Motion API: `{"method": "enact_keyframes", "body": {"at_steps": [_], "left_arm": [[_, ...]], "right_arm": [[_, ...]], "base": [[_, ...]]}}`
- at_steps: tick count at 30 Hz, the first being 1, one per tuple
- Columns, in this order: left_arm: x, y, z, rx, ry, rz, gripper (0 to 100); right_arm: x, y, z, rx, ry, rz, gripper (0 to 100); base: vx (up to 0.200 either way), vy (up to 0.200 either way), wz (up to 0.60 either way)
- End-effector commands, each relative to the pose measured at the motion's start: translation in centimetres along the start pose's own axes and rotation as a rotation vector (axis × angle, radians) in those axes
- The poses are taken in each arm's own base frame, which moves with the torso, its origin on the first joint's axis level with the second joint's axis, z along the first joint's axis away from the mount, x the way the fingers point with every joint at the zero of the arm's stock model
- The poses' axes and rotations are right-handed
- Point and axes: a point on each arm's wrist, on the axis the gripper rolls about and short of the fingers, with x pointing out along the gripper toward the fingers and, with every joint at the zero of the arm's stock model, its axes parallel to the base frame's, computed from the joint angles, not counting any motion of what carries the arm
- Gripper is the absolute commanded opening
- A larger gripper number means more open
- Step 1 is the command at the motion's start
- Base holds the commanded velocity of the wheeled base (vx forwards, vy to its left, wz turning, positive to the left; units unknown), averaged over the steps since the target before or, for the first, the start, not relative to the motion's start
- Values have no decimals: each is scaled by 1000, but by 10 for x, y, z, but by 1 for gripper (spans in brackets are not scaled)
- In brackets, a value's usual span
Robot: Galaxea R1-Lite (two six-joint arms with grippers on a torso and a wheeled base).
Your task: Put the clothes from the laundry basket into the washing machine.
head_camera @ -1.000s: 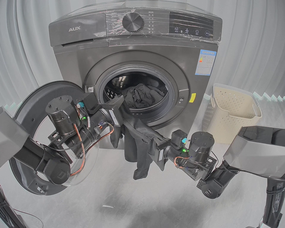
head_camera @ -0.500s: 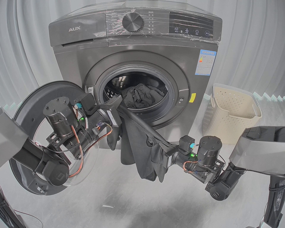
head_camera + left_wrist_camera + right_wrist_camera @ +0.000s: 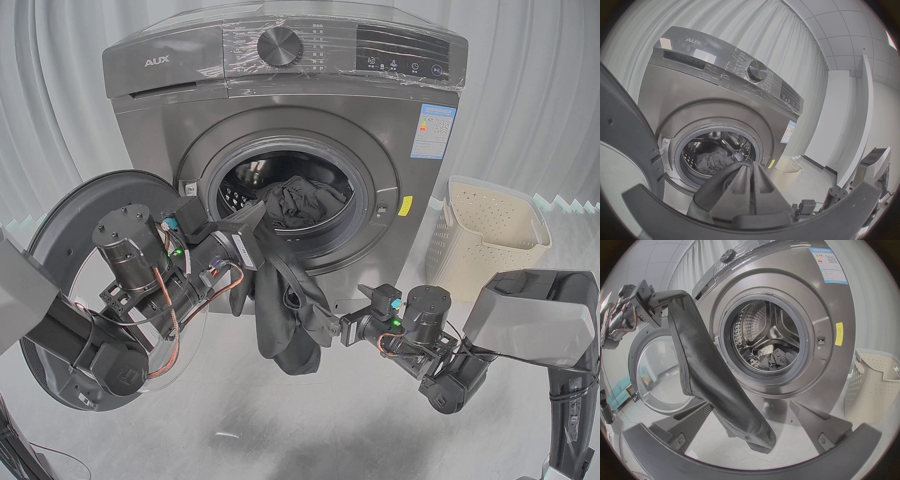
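One dark garment (image 3: 278, 312) hangs clamped in left fingers (image 3: 739, 190)

Test studio: curtains (image 3: 50, 94), wrapped washing machine (image 3: 162, 131)

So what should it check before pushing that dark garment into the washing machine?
1. Washer door swung open: ok.
2. Grip, left gripper shut on the dark garment: ok.
3. Garment inside the drum: not ok, it hangs outside, below the opening.
4. Helper, right gripper open: ok; touching the cloth: cannot tell.
5. Room above the clothes lying in the drum: ok.
6. Whether the laundry basket is emptied: cannot tell.
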Motion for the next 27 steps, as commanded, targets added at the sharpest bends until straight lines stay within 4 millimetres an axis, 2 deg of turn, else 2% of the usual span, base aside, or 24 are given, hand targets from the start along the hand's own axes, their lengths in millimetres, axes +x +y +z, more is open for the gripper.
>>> {"method": "enact_keyframes", "body": {"at_steps": [1,9,18,24,27], "left_arm": [[0,0,0,0,-1,-1,0],[0,-3,-1,-2,2,-8,0],[2,-5,-3,-3,5,-10,0],[7,-3,1,-1,-17,5,0],[9,-3,2,-1,-21,6,0]], "right_arm": [[2,-2,-8,-1,16,-6,100],[5,4,-15,-1,26,11,100],[13,24,-23,-2,23,57,100],[2,27,-34,-4,80,46,100],[-4,34,-35,-8,96,66,100]], "base": [[0,0,0],[0,0,0],[0,0,0],[0,0,0],[0,0,0]]}}
